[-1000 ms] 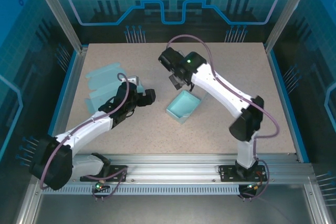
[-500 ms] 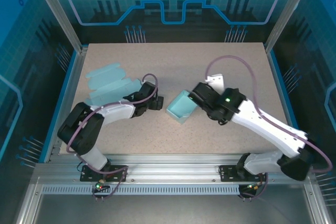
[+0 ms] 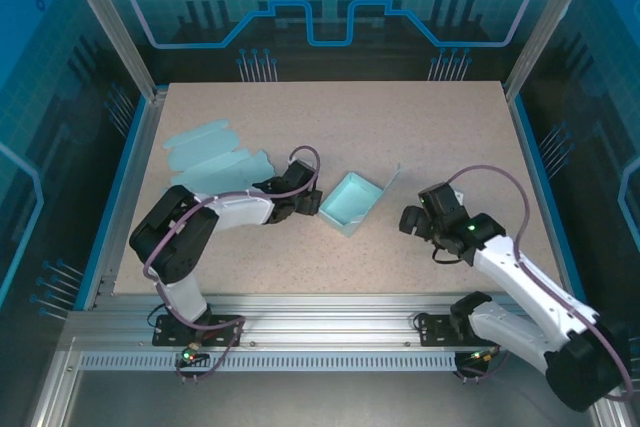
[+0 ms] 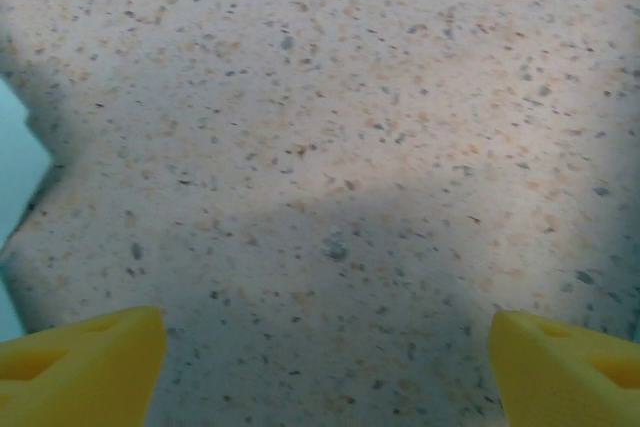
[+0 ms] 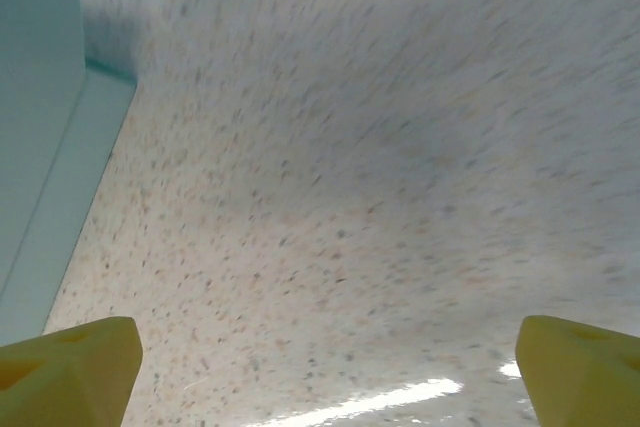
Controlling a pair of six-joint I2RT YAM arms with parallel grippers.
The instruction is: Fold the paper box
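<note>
- Your right end effector [image 3: 408, 220] has swung off the paper box [image 3: 352, 202]. A second ago it hung over the box's far side; now it sits low to the right, apart from the box.
- Your left end effector [image 3: 312, 203] has closed in over the same second, from beside the flat teal sheets [image 3: 205, 159] to just beside the box's left wall.
- The box has kept its place near the middle of the tabletop [image 3: 420, 127], open side up, with a thin flap standing at its right end.
- Both end effectors are released. Each wrist camera shows yellow fingertips [image 4: 80, 367] [image 5: 70, 372] spread wide with bare speckled surface between them.
- In the right wrist view the box's teal wall [image 5: 35, 127] fills the left edge.
- The tabletop is beige speckled stone, ringed by blue-printed panels on aluminium posts.
- The far strip and the right side of the surface lie bare. The flat sheets lie at the left, near the blue edge strip [image 3: 128, 172]. The aluminium rail [image 3: 330, 319] bounds the near edge.
</note>
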